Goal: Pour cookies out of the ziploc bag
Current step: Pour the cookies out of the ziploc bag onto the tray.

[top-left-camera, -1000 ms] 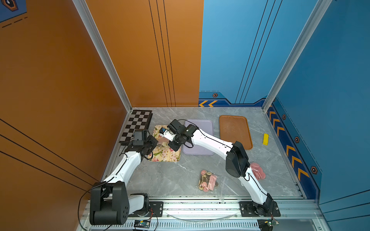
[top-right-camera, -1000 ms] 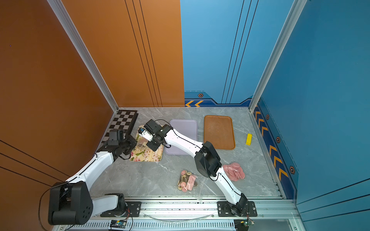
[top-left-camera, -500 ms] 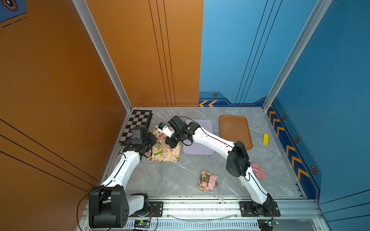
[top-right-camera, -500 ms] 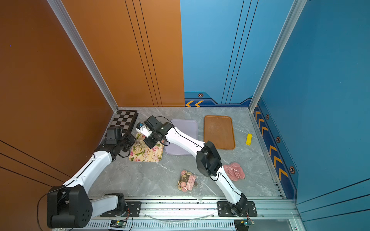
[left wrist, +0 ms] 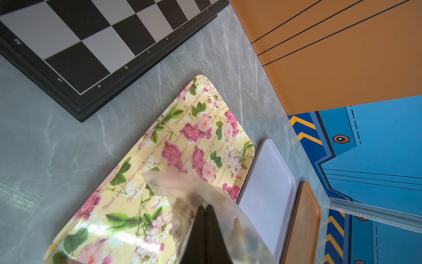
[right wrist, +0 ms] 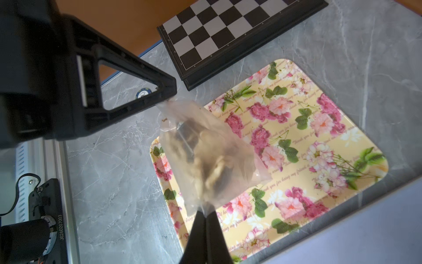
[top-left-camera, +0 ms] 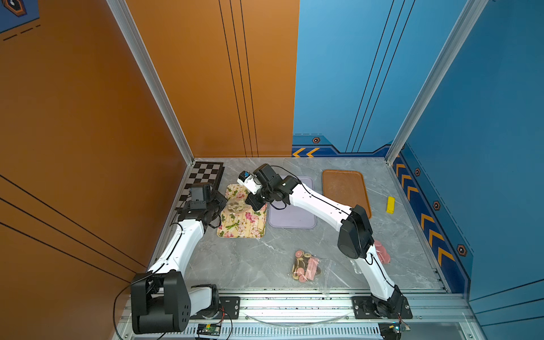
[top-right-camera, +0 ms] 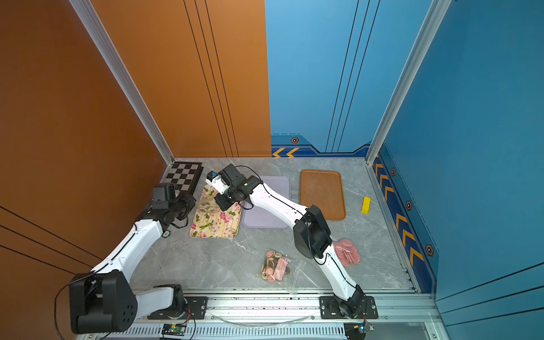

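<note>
My left gripper [left wrist: 204, 208] and right gripper [right wrist: 204, 211], clamped on the bag [right wrist: 212, 148], have raised it over the tray [right wrist: 331, 137]; cookies [right wrist: 214, 173] stay inside.

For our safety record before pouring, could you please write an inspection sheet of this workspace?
Surface: grey marble table.
Job's things: clear bag of cookies hangs over the floral tray; second bag and pink discs lie near the front.
Clutter: chessboard, lilac tray, brown tray, yellow block, poker chip.
Tools: left tool and right tool shut on the clear bag.
Cables: black cable loops at the right wrist.
Surroundings: orange wall, blue wall.
</note>
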Action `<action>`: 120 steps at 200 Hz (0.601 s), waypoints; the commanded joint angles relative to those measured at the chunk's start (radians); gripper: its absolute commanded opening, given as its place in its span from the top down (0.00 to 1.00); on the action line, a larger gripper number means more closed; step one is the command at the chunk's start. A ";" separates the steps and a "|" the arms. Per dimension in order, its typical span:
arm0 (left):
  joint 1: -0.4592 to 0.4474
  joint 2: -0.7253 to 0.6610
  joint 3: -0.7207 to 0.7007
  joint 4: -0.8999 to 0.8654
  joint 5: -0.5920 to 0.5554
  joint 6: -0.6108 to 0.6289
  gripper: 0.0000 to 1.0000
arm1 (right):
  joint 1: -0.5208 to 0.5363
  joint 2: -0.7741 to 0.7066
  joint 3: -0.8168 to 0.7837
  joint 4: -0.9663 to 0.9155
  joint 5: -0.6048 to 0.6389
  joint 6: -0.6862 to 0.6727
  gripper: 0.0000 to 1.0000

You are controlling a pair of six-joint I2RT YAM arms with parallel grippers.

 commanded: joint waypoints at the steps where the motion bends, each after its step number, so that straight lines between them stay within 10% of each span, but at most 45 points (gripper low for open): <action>1: 0.005 0.028 0.030 -0.001 -0.015 -0.013 1.00 | -0.012 -0.049 -0.025 0.078 -0.063 0.053 1.00; 120: -0.010 0.069 0.060 0.111 0.035 0.010 1.00 | -0.069 0.021 -0.021 0.161 -0.094 0.121 1.00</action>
